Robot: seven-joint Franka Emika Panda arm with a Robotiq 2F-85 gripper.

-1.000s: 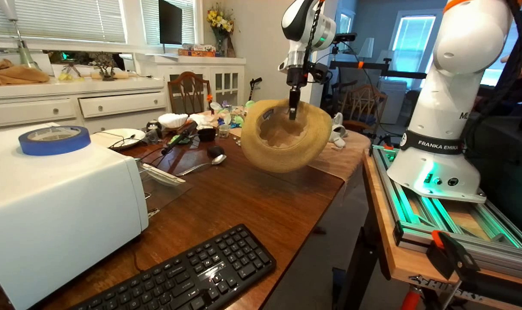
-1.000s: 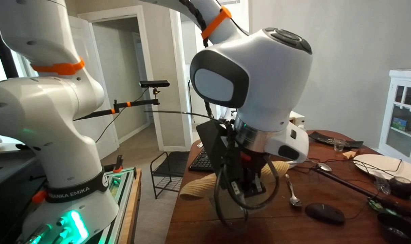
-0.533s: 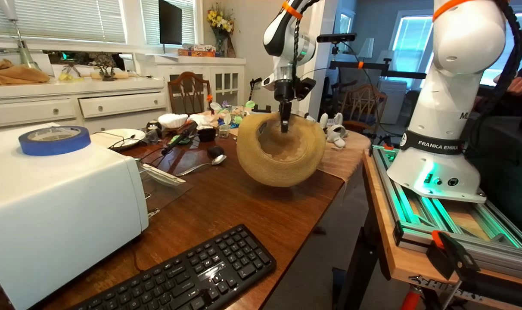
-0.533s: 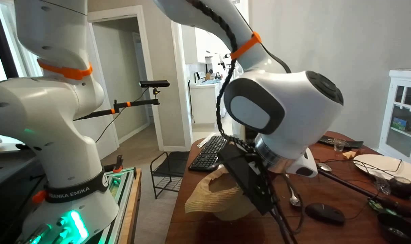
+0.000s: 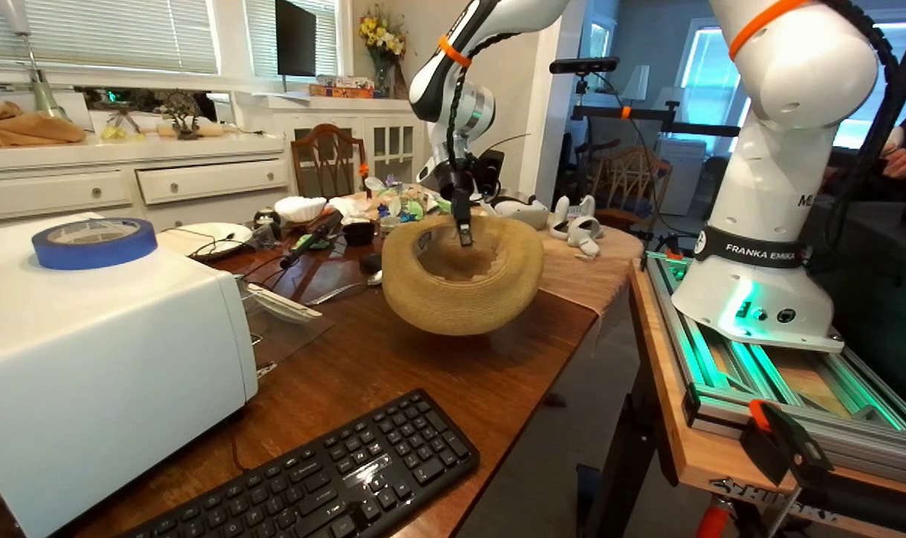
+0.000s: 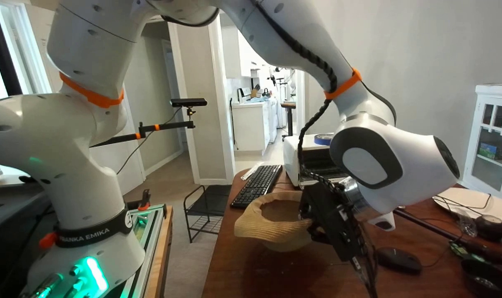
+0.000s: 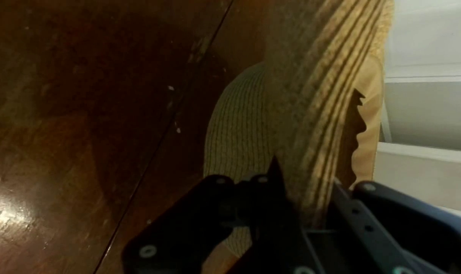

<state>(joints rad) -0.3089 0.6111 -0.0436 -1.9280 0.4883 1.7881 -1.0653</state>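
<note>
- Straw hat, mid-frame over the table in an exterior view: my gripper has its brim, fingers closed as far as that allows.
- Wrist hardware hides the fingertips from me in an exterior view; the wrist view shows them dark and blurred.
- Since a second ago the hat has come lower and shifted left in an exterior view, hollow tipped further upward.

In an exterior view, the jointed white arm rises from its rounded white base at 3 o'clock, arches out of frame near 1 o'clock and ends in a slim black gripper pointing toward 6 o'clock, its dark fingers clamped in a pinch.
</note>
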